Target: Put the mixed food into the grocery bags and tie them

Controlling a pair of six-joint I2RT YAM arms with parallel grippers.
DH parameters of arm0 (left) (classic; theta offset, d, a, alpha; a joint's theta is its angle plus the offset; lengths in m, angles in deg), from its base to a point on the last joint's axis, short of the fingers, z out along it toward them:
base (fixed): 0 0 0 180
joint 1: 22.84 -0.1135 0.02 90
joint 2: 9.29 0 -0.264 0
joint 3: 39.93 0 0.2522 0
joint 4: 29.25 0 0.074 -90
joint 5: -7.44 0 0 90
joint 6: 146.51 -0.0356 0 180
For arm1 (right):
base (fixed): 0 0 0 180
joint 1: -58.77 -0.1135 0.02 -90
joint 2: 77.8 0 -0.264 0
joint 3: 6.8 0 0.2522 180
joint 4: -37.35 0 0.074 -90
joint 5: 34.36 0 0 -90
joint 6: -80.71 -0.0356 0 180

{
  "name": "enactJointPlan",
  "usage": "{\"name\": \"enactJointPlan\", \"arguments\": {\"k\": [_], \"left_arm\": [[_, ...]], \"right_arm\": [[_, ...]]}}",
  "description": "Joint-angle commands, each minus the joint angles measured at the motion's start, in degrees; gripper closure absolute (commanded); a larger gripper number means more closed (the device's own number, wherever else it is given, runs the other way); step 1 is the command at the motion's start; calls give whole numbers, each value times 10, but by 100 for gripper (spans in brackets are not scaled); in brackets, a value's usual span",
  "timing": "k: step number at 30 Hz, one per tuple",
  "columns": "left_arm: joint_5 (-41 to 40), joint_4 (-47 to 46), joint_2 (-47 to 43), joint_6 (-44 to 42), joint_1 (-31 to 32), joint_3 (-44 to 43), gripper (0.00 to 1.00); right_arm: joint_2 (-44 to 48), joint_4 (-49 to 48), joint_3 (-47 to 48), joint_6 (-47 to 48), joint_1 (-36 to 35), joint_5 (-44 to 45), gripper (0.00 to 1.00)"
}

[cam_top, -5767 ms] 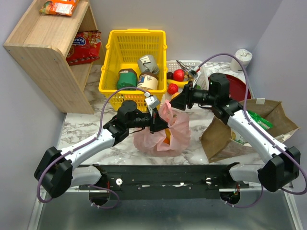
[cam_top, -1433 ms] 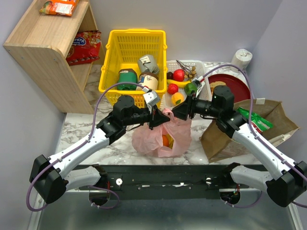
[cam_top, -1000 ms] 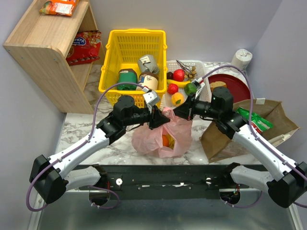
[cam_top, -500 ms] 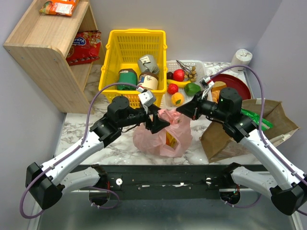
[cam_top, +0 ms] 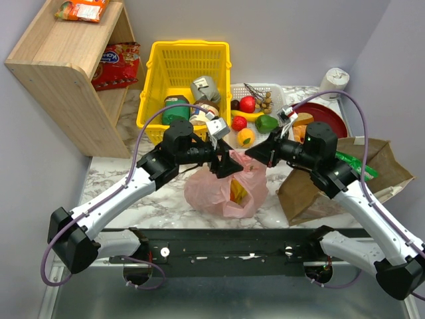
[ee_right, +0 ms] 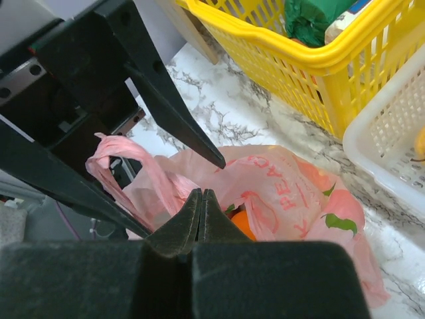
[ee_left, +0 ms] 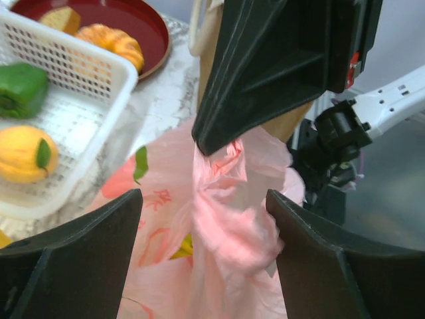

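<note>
Both arms lean inward and meet over the middle of the marble surface. My left arm climbs from its base with the elbow out to the left, and the left gripper points right at the top of the pink plastic bag. The right arm mirrors it, with the right gripper pointing left at the same spot. The bag sits on the surface between them, just in front of the white tray.

From above I cannot read either pair of fingers. The left wrist view settles it: the left fingers are released, spread wide on either side of a bunched twist of pink plastic, and the right fingers are clenched on that twist from above. The right wrist view adds a loop handle standing beside the left fingers and a small orange fruit inside the bag. The overhead shows the brown paper bag off to the right, with the green crisp packet at its opening.
</note>
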Motion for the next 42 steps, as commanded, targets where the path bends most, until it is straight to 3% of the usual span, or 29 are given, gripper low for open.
{"name": "enactJointPlan", "arguments": {"k": [1,6,7,12,20,27,36,42], "left_arm": [[28,25,-9,-22,2,10,36],[0,27,-9,-17,1,23,56],[-7,26,-9,-14,2,24,64],[-22,12,-2,6,2,35,78],[-75,9,-3,36,1,39,100],[-108,11,-15,51,-4,46,100],[-94,46,-36,44,-11,44,99],[-59,84,-38,36,-13,39,78]], "right_arm": [[29,9,22,9,-2,1,99],[53,3,19,5,-2,-20,99],[63,0,13,1,-2,-24,99],[74,-20,-11,-6,-27,-40,99],[30,-48,-51,-15,-139,-6,99],[-3,-49,-91,-22,-192,31,99],[-33,-4,-109,-2,-196,110,99],[-29,-4,-109,14,-197,107,99]]}}
